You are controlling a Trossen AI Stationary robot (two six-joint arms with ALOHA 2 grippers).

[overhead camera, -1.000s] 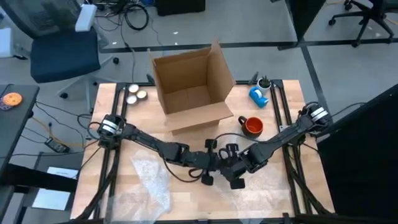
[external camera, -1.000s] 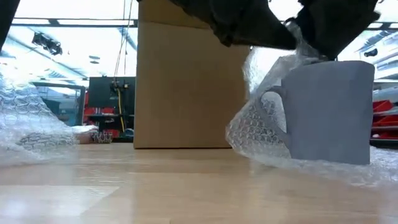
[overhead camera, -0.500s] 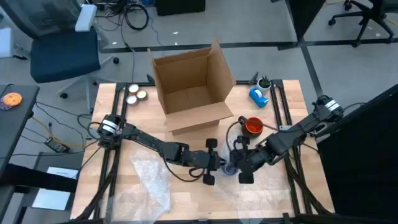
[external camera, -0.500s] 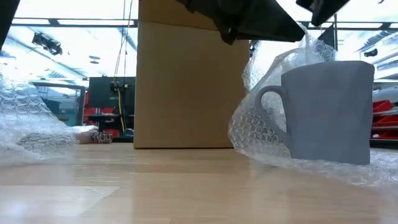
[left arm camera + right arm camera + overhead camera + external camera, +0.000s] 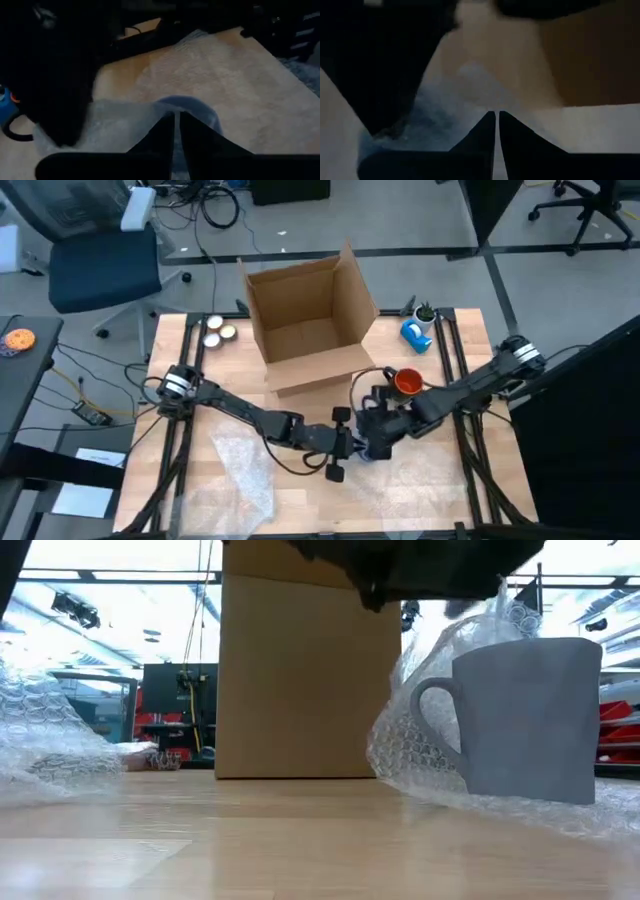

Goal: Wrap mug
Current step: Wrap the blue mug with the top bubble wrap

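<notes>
One loose bubble wrap sheet (image 5: 243, 470) lay near the table's (image 5: 200, 402) front-left edge; the left gripper (image 5: 347, 448) pinched, fingers nearly closed, the bubble wrap (image 5: 420, 745) around the grey-blue mug (image 5: 527, 718) at centre; the right gripper (image 5: 378, 426) likewise pinched it; one open cardboard box (image 5: 306, 320) stood behind, one orange mug (image 5: 406, 383) farther right.

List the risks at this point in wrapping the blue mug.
1. Both grippers, left gripper and right gripper, crowd over the blue mug; they may collide.
2. The bubble wrap covers only the handle side, so it could slip off.
3. A tug on the wrap might tip the mug.
</notes>
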